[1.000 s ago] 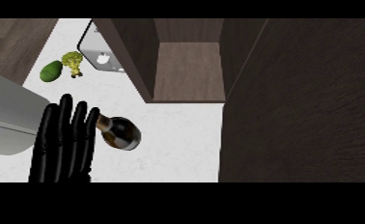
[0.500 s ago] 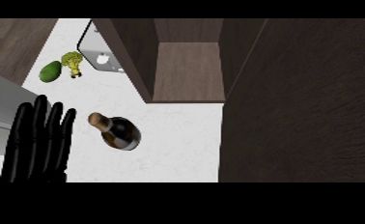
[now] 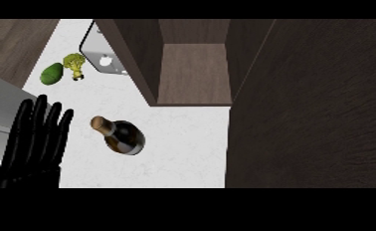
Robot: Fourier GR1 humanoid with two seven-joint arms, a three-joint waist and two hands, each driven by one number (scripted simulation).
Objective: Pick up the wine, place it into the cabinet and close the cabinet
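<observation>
Dark glass wine (image 3: 122, 136) is what you've got standing alone on the white speckled counter (image 3: 183, 145), tan cork-coloured top leaning up-left. Can't read any label from this angle. Your left hand (image 3: 35, 140) is at the lower left, near the bottle but apart from it, black fingers straight and spread, holding nothing. Open cabinet (image 3: 192, 70) sits above, dark wood-grain walls, lighter brown shelf inside, its door (image 3: 301, 105) swung out at the right. Far left you'll see a smooth green avocado (image 3: 51, 73), bumpy broccoli (image 3: 74, 63) and a silver laptop.
</observation>
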